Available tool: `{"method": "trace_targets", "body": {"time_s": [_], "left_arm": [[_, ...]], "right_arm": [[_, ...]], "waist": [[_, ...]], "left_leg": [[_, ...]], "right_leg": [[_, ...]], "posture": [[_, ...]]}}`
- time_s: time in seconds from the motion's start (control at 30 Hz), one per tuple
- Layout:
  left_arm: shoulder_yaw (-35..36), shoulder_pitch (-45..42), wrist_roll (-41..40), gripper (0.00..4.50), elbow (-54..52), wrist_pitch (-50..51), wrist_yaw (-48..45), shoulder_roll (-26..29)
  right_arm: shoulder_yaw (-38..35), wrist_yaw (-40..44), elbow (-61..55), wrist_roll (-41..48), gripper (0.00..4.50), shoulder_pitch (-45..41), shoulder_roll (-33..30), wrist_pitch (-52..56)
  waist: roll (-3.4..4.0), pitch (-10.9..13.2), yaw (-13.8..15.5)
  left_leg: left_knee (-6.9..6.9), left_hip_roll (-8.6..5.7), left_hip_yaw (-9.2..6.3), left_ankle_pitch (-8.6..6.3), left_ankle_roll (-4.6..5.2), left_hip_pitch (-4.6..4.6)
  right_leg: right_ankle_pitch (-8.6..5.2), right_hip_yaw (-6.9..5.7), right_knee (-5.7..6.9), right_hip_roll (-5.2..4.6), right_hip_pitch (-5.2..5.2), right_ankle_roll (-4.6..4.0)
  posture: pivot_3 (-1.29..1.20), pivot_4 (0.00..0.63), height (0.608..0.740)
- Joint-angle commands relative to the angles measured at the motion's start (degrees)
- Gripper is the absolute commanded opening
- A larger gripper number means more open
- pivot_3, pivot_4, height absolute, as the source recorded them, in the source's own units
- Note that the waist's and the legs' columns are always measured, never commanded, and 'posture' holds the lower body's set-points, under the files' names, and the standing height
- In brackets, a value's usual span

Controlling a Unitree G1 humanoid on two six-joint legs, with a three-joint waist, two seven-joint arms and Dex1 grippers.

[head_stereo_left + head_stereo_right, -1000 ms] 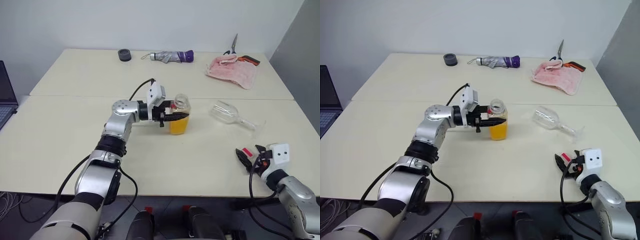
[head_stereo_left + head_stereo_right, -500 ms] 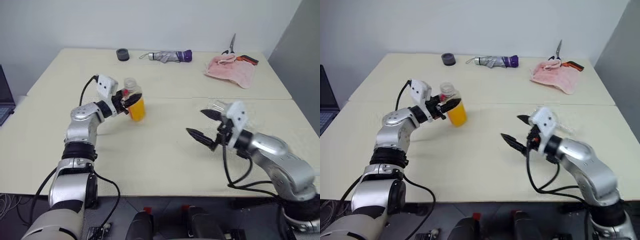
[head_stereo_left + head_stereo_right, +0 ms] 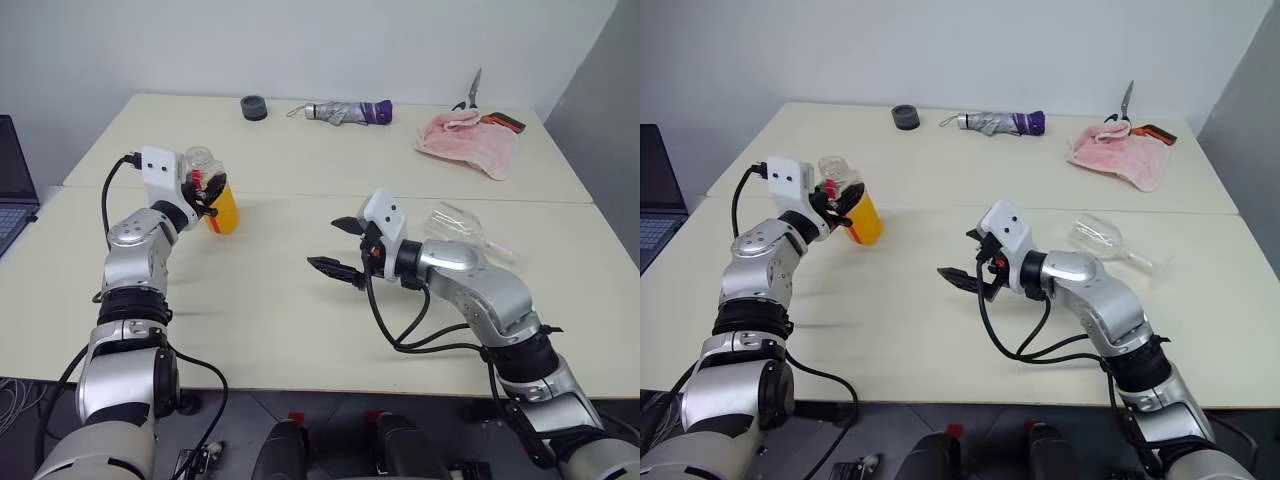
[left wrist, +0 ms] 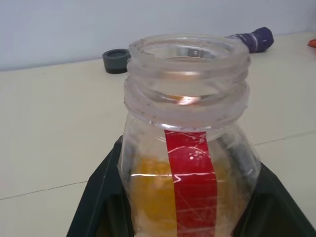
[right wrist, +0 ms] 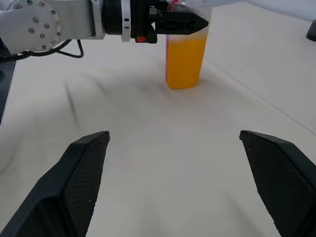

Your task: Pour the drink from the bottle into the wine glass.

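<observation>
bottle (image 3: 215,193) clamped between left fingers (image 4: 96,197), right fingers (image 5: 84,170) spread, apart

no readable words, brand names or numbers anywhere. the red label strip (image 4: 191,182) on the bottle (image 4: 187,143) is plain, carrying no print.

I see a small clear plastic bottle (image 4: 190,163), glossy, with a shiny red label strip (image 4: 193,192). The cream desk (image 3: 300,320) looks smooth and matt. The clear glass wine glass (image 3: 455,222) glints. My right hand (image 5: 182,182) has matt black textured fingers (image 5: 84,173). The pink towel (image 3: 465,140) is soft cloth.
</observation>
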Motion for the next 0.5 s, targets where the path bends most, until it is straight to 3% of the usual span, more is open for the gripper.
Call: {"method": "trace_targets", "body": {"time_s": [0.03,0.07,0.33,0.5], "left_arm": [[0.46,-0.21,0.83,1.82,1.49,-0.29,1.74,0.54],[0.61,-0.22,0.67,1.82,1.75,-0.17,1.96,0.38],[0.87,-0.10,0.53,4.33,3.03,-1.70,2.52,-0.38],[0.38,2.34,0.98,4.48,1.09,-3.17,3.10,-1.13]], "right_arm": [[-0.57,-0.22,-0.21,-1.47,4.50,-1.35,0.94,-1.51],[-0.72,-0.14,-0.25,-1.71,4.50,-1.29,1.15,-1.48],[-1.37,0.08,-1.12,-2.12,4.50,-0.72,1.78,-0.60],[-1.52,-0.23,-3.11,-2.53,4.50,1.32,0.93,-0.11]], "waist": [[0.01,-0.01,-0.03],[0.01,-0.01,-0.04],[0.01,-0.01,-0.05],[0.01,-0.01,-0.03]], "left_leg": [[0.00,0.00,0.00,0.00,-0.01,0.01],[0.00,0.00,0.01,0.00,-0.01,0.03],[0.00,-0.01,-0.01,0.01,-0.02,-0.03],[-0.02,0.01,0.00,0.00,-0.01,-0.06]], "right_leg": [[0.00,0.00,0.01,0.00,0.00,0.00],[0.00,0.00,0.03,0.01,0.00,0.00],[0.01,-0.04,0.01,0.07,-0.02,-0.01],[0.01,-0.01,0.00,-0.02,-0.04,-0.01]], "posture": [[0.00,0.150,0.740],[0.00,0.150,0.740],[0.00,0.150,0.740],[0.00,0.150,0.740]]}}
